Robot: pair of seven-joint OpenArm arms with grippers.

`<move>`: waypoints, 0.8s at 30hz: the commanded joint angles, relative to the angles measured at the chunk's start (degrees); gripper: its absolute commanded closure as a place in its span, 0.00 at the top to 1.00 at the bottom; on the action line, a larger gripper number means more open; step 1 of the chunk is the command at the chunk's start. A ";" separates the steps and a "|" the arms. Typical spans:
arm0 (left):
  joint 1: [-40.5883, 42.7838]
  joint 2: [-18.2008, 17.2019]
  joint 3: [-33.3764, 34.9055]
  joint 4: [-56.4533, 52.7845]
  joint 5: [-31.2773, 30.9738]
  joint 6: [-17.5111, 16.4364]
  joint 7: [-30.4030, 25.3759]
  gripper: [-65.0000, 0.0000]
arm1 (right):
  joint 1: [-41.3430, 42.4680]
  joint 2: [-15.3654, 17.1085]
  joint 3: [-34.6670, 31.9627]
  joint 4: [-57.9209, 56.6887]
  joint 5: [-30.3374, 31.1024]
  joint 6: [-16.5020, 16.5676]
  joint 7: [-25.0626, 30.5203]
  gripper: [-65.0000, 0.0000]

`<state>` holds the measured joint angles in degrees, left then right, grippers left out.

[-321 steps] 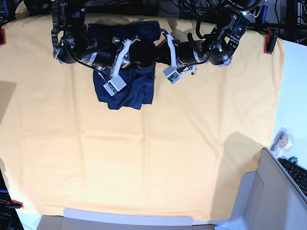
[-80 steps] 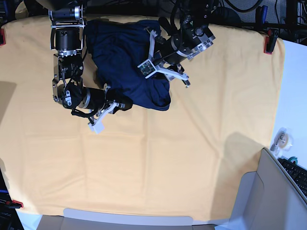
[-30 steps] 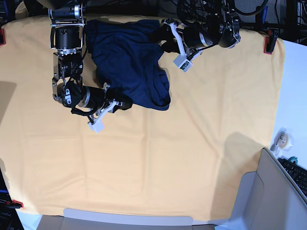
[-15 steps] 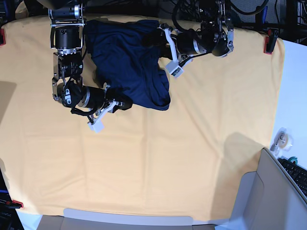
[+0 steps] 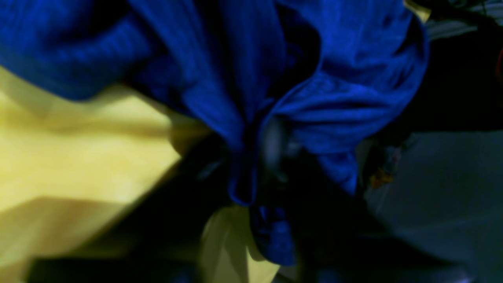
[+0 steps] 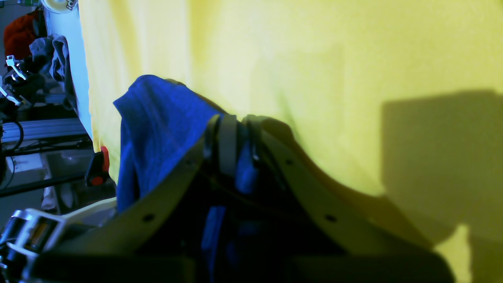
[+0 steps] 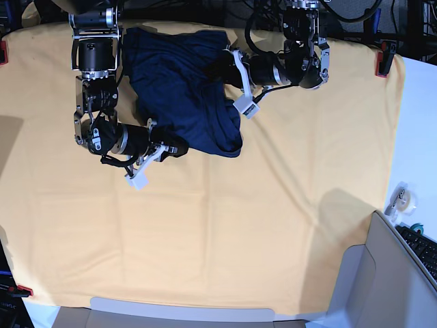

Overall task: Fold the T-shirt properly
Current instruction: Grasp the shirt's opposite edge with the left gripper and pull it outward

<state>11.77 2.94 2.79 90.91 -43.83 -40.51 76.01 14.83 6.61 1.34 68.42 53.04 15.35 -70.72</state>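
1. Pinching a bunched edge of the shirt [image 6: 157,118], the right gripper [image 6: 232,153] is seen in its wrist view with its jaws closed on blue fabric; in the base view it [image 7: 167,149] sits at the shirt's lower left corner, raised above the counter [image 7: 218,239].
2. The left gripper [image 7: 229,68] is placed at the shirt's upper right edge. In its wrist view the fabric [image 5: 275,98] is gathered into folds that converge at the gripper [image 5: 271,149], which suggests a grip on cloth, but the picture is dark and blurred there, so whether the jaws are clamped cannot be told.
3. The shirt [image 7: 181,89] lies crumpled at the far side of the counter, between the two arms, with its lower edge curled under near the middle.
4. The yellow cloth [image 7: 205,225] covering the counter is left bare over its whole near half, where room for spreading is available.
5. Opposite edges appear to be held so that the garment can be pulled taut and flattened; the folding itself is judged not yet begun, since no straight fold line is visible.
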 commanded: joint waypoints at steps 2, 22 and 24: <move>0.85 -1.84 0.77 -0.23 4.23 0.51 3.99 0.00 | 1.04 -0.06 0.28 0.37 0.46 -0.19 -0.10 0.00; -9.35 -16.79 2.62 3.64 4.41 0.51 3.99 0.00 | -3.97 3.89 0.19 18.13 0.46 -0.45 -0.18 0.00; -8.82 -16.79 2.80 3.64 4.32 0.51 3.99 0.00 | -3.97 4.25 0.19 18.04 0.46 -0.45 -0.18 0.00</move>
<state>2.96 -13.23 5.74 94.13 -40.71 -40.29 78.70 9.69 10.52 1.34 85.41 52.38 14.55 -71.81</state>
